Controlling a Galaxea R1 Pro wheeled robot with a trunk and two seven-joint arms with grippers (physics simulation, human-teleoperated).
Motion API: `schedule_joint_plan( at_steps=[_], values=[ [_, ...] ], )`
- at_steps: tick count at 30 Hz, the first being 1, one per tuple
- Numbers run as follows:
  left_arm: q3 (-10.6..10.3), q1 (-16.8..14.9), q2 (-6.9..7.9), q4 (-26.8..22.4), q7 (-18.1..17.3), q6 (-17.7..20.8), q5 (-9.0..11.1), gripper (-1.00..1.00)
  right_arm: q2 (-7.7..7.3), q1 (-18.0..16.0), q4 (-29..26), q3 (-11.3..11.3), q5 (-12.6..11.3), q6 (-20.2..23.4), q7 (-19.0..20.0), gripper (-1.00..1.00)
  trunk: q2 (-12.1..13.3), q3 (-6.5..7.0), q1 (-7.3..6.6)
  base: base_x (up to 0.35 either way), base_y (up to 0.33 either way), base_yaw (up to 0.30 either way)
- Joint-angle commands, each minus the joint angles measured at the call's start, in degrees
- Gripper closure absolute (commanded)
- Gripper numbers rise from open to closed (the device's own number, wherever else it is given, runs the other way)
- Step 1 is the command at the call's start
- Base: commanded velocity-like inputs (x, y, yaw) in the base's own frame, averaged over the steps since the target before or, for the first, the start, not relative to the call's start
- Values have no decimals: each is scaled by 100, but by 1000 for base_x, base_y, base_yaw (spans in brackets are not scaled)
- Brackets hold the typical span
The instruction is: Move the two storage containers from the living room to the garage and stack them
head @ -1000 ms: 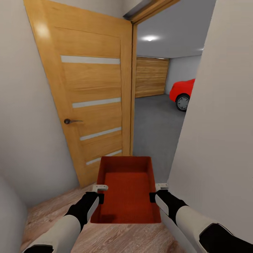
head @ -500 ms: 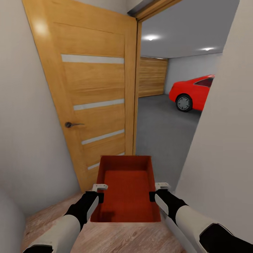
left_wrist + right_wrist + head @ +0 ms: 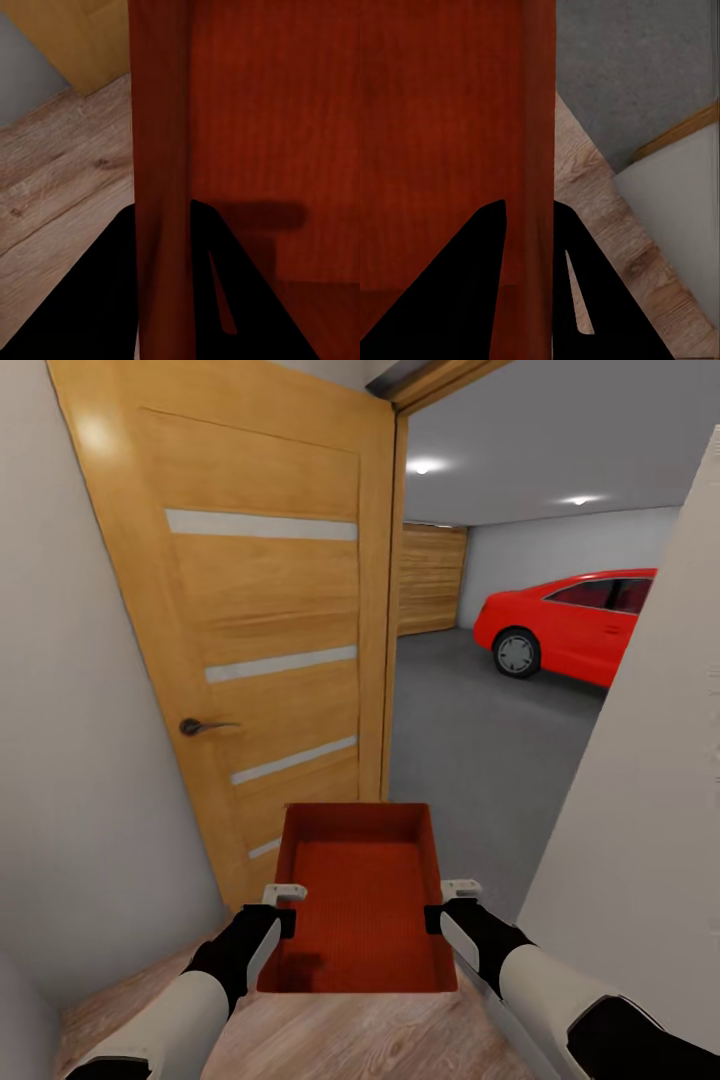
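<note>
1. Gripping the two long walls of one orange-red bin (image 3: 358, 900), both arms reach forward at waist height, the bin carried level between them with its open top up and nothing in it.
2. The left fingers (image 3: 285, 922) are closed on the bin's left wall; in the left wrist view the dark fingers (image 3: 105, 300) sit one on each side of that red wall (image 3: 161, 150), pinching it.
3. The right fingers (image 3: 436, 920) are closed on the opposite wall in the same way; the right wrist view shows a dark finger on each side of the rim (image 3: 540, 150).
4. Under the bin and the arms lies light wood plank flooring (image 3: 330, 1040), which ends just ahead at the doorway.
5. To the left, a honey-wood door (image 3: 270, 640) stands swung open against the white wall (image 3: 70, 760), with four pale horizontal strips and a dark lever handle (image 3: 195, 727).
6. To the right, a plain white wall (image 3: 640, 840) edges the doorway.
7. Beyond the threshold, the dark grey concrete floor (image 3: 470, 730) of the garage spreads out.
8. Well back on the right, a glossy red car (image 3: 580, 622) is parked, one black wheel with a silver hub showing.
9. Farthest off, a wood-slatted garage door (image 3: 432, 578) closes the back wall, and two ceiling lights (image 3: 428, 465) glow overhead.
</note>
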Motion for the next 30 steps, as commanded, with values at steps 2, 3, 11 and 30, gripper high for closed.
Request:
schedule_joint_plan(
  at_steps=[2, 3, 11, 30],
  values=[
    [-62, 0, 31, 256, 52, 345, -92, 100, -2, -11, -36, 215, -106, 2, 19, 100, -14, -13, 4, 17, 14, -235],
    [-62, 0, 31, 256, 53, 342, -92, 100, -2, -11, -36, 215, -106, 2, 19, 100, -14, -13, 4, 10, 8, -238],
    [-62, 0, 31, 255, 55, 336, -92, 100, -5, -11, -36, 215, -106, 2, 19, 100, -14, -13, 4, 2, 1, -241],
    [-70, 0, 31, 255, 63, 329, -96, 100, -9, -11, -36, 215, -106, 2, 19, 100, -14, -13, 4, 0, 0, -71]
  ],
)
